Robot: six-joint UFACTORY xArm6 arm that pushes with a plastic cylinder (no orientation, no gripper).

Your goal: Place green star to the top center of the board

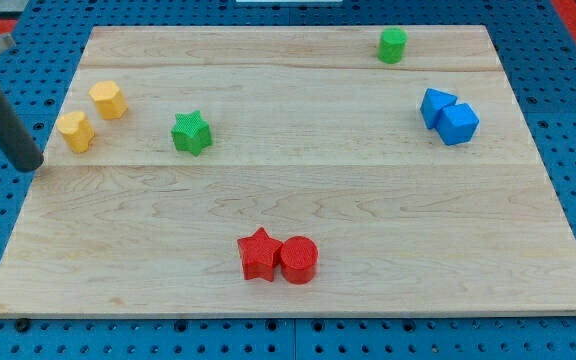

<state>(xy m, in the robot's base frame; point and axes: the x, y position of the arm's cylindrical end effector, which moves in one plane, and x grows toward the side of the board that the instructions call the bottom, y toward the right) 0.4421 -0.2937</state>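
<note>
The green star (191,133) lies on the wooden board (288,200) in its upper left part. My tip (30,165) is at the board's left edge, well to the left of the green star and just below-left of the yellow blocks. The rod leans up to the view's top left corner.
Two yellow blocks (76,131) (108,100) lie left of the star. A green cylinder (393,45) sits near the top edge, right of centre. Two touching blue blocks (449,116) lie at the right. A red star (259,254) and a red cylinder (298,260) touch near the bottom centre.
</note>
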